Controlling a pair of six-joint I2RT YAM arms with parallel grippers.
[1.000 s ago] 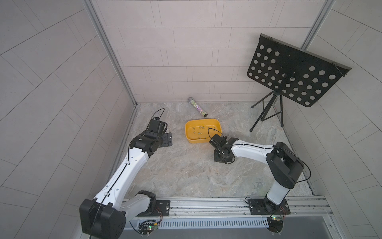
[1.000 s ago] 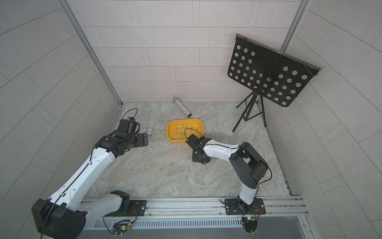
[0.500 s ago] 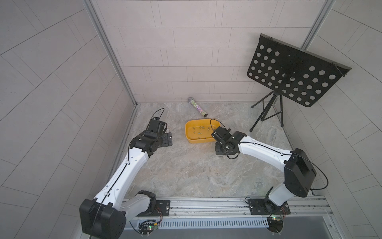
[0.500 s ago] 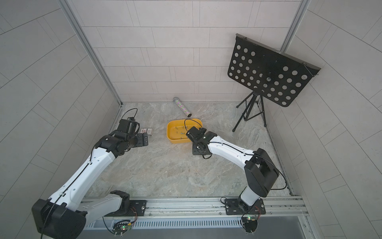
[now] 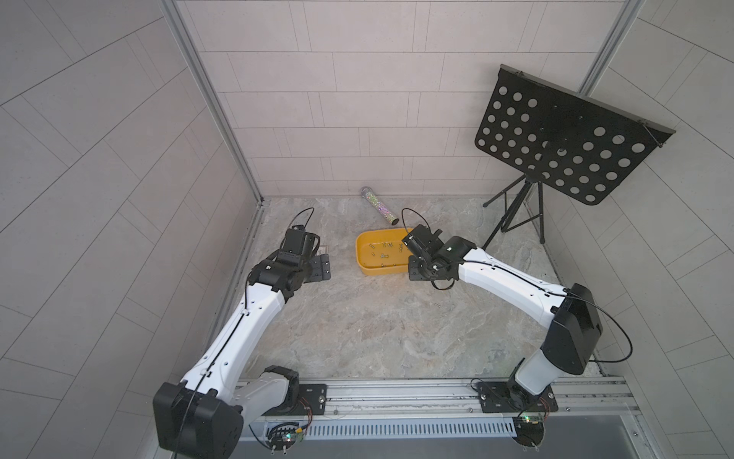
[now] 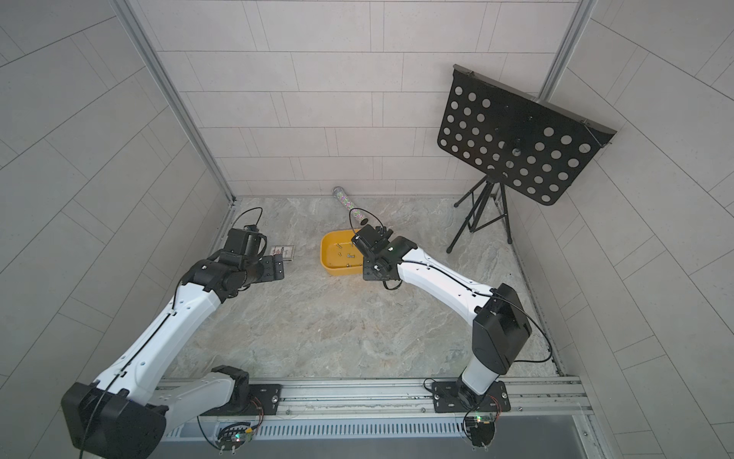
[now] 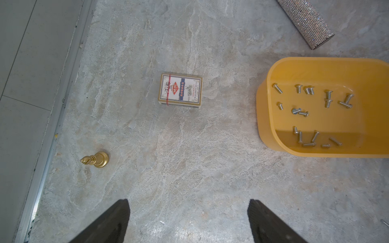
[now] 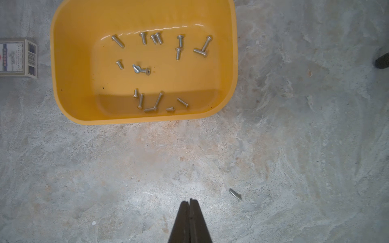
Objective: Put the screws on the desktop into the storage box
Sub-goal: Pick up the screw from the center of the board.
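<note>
Grey tiled walls (image 5: 119,159) close in the marbled desktop (image 5: 377,330), and a black perforated music stand (image 5: 564,147) leans over its far right corner. Both white arms reach in from the near rail.

The left gripper (image 7: 188,203) hangs with its fingers wide apart over bare stone, holding nothing. The right gripper (image 8: 190,201) has its fingers pressed together with only a hairline between them. I can see no screw pinched there. It sits near the right end of the yellow storage box (image 5: 383,272), which stands mid-desk. Whether the tips are over the rim I cannot tell.

A glitter tube (image 5: 379,204) lies behind the box, a card box (image 7: 180,90) lies to its left, and a gold chess piece (image 7: 95,160) stands further off.

Close to twenty screws (image 8: 143,70) lie scattered on the box floor, so I'd say the job is nearly done. One loose screw (image 8: 235,194) lies on the desktop, near the right fingertips. It is the only one I can spot outside the box.

Compared with a second ago, the right arm has unfolded and carried its gripper from the open stone in front of the box up toward the box's right end. The left arm has not stirred.
</note>
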